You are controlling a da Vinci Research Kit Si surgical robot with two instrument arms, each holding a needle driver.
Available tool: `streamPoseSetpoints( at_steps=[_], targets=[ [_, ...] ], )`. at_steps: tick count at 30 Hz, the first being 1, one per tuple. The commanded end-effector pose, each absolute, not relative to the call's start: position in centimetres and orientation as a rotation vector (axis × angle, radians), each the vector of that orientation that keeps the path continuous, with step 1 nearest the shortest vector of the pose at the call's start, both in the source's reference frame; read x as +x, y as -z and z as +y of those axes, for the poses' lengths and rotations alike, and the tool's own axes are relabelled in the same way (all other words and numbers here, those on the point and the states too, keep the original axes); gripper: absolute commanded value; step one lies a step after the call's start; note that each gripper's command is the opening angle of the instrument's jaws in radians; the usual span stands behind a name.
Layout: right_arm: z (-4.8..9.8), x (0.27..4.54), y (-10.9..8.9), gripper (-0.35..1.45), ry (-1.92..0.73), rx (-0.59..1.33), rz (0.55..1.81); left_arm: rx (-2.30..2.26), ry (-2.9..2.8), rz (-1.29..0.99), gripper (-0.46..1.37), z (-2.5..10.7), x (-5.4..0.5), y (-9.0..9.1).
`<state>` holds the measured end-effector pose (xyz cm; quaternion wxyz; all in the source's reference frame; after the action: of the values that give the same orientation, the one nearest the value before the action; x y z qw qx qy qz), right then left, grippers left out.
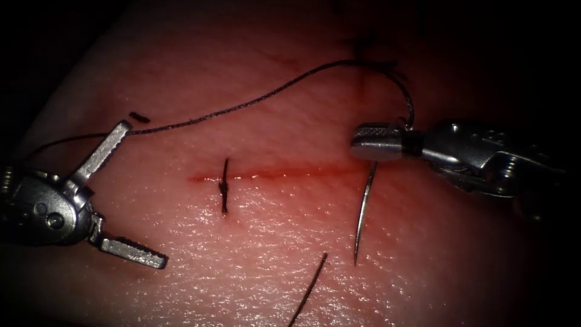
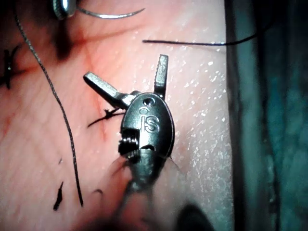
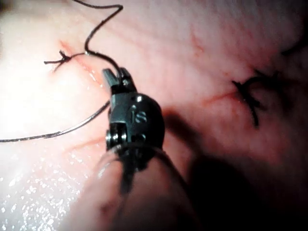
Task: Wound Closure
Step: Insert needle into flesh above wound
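One stitch (image 1: 224,192) crosses the cut (image 1: 284,175); the rest gapes. Your right tool (image 1: 378,143) clamps the needle (image 1: 363,215) at its thread end, free of tissue; your left tool (image 1: 124,188) gapes wide, empty.

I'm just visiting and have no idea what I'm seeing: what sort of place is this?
Likely a surgical-robot practice bench. The right tool, jaws shut, holds a curved needle near its thread end, clear of the tissue; the left tool, jaws open, holds nothing beside a stitched cut.

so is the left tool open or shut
Open: the left tool has its jaws spread wide, holding nothing, beside the thread.
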<state>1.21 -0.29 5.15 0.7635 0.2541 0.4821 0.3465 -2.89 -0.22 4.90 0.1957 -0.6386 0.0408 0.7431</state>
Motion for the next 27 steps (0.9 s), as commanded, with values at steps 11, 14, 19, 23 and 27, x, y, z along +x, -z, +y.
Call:
streamPoseSetpoints(
  at_steps=[11,14,19,23,27],
  targets=[
    [-0.24,1.22,-4.89,-0.35,-0.628,0.491,1.066,-1.537,-2.280,-0.119,0.96,-0.15,-3.29,-5.56],
    [-0.25,1.22,-4.89,-0.35,-0.622,0.487,1.067,-1.510,-2.283,-0.094,0.98,-0.02,-3.27,-5.66],
    [-0.28,1.23,-4.90,-0.35,-0.614,0.483,1.066,-1.493,-2.284,-0.088,0.95,0.11,-3.22,-5.73],
    [-0.29,1.23,-4.90,-0.35,-0.608,0.437,1.080,-1.458,-2.287,-0.056,0.70,0.10,-3.23,-5.75],
    [-0.29,1.23,-4.88,-0.35,-0.601,0.406,1.084,-1.348,-2.266,-0.101,-0.02,0.09,-3.26,-5.73]
  ],
)
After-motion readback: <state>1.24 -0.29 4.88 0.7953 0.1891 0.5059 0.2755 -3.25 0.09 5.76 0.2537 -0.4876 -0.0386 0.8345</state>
